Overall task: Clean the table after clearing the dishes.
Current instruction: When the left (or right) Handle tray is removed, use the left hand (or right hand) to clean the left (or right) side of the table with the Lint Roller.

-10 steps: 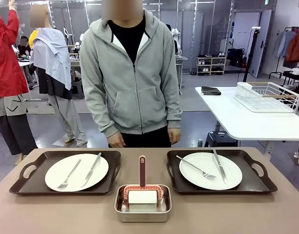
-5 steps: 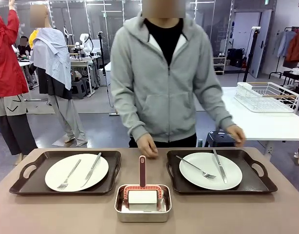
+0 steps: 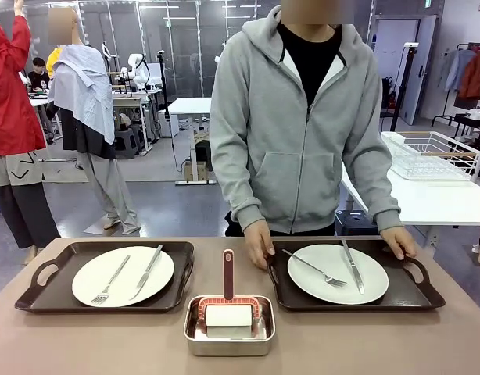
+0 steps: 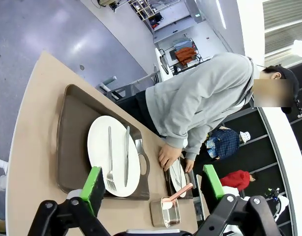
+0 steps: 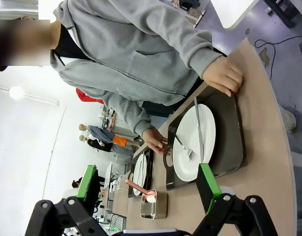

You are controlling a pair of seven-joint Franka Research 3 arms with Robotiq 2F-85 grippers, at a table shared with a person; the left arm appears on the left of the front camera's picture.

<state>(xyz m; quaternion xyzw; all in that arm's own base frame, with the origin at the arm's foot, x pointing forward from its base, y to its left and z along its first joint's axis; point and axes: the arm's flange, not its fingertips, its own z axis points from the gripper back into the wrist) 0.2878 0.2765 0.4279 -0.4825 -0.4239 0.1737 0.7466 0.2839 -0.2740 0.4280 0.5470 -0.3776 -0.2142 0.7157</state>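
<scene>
On the taupe table (image 3: 84, 344) lie the dishes: a left tray (image 3: 29, 295) and a right tray (image 3: 416, 295), each with a white plate (image 3: 87, 275) (image 3: 377, 273), a fork and a knife. The person stands behind the right tray with one hand (image 3: 258, 241) on its near-centre handle and the other hand (image 3: 399, 241) on its outer handle. In the left wrist view my left gripper (image 4: 153, 183) is open in the air above the table (image 4: 33, 147). In the right wrist view my right gripper (image 5: 147, 184) is open too, held up short of the right tray (image 5: 229, 142).
A small steel pan (image 3: 195, 344) holding a red-handled white roller (image 3: 228, 315) stands at the front middle, between the trays. A white table with a wire rack (image 3: 424, 152) stands behind at the right. Clothed mannequins stand at the back left.
The person has stepped toward picture right and set both hands on the right tray's handles. The trays, plates and pan have not moved.
</scene>
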